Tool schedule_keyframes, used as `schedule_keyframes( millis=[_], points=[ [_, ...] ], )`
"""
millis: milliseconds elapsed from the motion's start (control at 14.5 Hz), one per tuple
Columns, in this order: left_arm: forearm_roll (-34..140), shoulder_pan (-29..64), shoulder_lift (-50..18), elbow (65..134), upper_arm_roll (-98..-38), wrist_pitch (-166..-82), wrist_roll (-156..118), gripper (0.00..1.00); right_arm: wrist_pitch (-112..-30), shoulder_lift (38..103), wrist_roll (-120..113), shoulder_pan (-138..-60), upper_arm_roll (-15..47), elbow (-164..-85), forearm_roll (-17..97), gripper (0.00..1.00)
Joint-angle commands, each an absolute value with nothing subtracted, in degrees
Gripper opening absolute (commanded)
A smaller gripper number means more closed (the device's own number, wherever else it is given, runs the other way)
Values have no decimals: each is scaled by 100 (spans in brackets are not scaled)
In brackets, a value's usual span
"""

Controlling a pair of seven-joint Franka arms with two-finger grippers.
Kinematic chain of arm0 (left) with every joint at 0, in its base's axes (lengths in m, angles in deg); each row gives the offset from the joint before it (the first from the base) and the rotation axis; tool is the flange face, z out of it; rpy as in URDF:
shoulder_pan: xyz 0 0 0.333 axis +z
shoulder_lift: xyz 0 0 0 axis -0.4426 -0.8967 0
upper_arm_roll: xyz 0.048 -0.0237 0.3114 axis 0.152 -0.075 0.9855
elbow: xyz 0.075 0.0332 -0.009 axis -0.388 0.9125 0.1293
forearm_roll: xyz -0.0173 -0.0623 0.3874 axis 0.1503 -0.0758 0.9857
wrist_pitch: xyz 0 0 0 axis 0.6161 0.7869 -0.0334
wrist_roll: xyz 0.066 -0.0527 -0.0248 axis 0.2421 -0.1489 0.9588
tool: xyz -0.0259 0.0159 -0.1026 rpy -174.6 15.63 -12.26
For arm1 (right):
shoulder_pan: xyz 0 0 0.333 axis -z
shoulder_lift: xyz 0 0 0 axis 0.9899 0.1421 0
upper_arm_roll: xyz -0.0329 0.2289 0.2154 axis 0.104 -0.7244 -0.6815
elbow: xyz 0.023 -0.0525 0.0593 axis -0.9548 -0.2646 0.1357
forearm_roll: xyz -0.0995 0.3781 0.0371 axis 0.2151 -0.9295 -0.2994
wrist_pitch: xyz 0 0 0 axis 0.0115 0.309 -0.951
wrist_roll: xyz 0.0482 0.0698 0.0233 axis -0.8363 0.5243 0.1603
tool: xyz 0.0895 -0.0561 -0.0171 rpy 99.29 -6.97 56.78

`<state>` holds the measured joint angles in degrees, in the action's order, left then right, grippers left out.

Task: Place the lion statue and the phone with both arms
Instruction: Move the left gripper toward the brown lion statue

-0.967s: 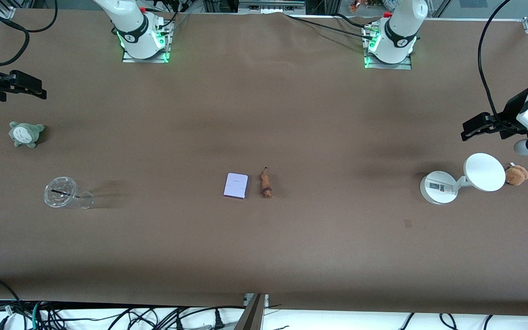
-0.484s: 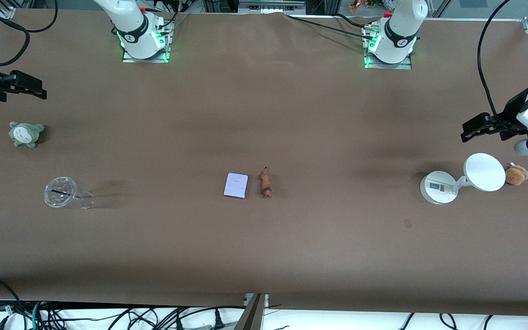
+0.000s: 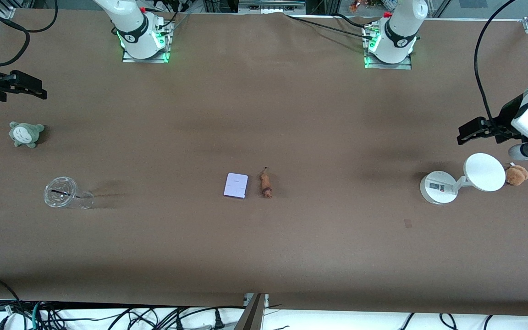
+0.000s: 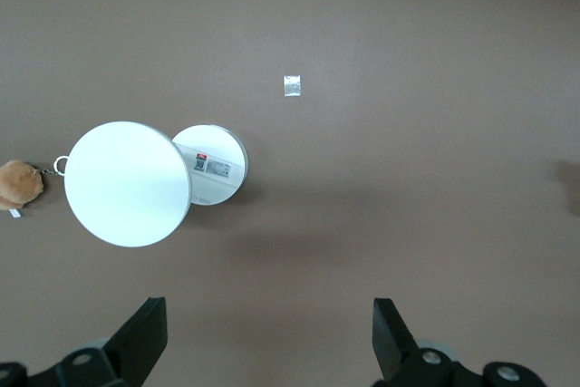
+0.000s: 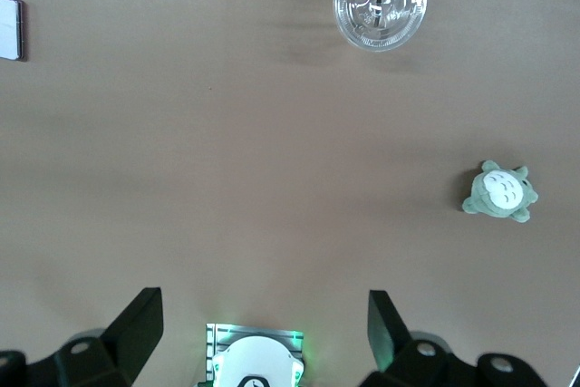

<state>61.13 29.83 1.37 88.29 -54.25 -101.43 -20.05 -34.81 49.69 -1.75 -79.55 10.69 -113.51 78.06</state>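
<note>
The lion statue [image 3: 266, 183] lies toward the left arm beside the phone [image 3: 236, 185]; left gripper [image 3: 468, 132] and right gripper [image 3: 35, 90] hover open, well apart from both.

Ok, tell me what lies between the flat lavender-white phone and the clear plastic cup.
Nothing: in the front view only bare brown table separates the phone from the cup.
</note>
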Motion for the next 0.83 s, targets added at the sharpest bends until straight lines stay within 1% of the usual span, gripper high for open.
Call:
schedule_keyframes(
  millis=[0,276,760],
  points=[
    [6052,2926,0,8642,-5403,-10200,-2042,100,-3362,5047,-179,-7902,1042,-11174,7833,100],
    [6122,2935,0,8353,-5403,-10016,-1998,100,-3362,5047,-179,-7893,1051,-11174,7833,100],
    [6078,2953,290,8264,-5447,-9787,-2024,100,-3362,5047,-179,-7893,1051,-11174,7833,100]
  ],
)
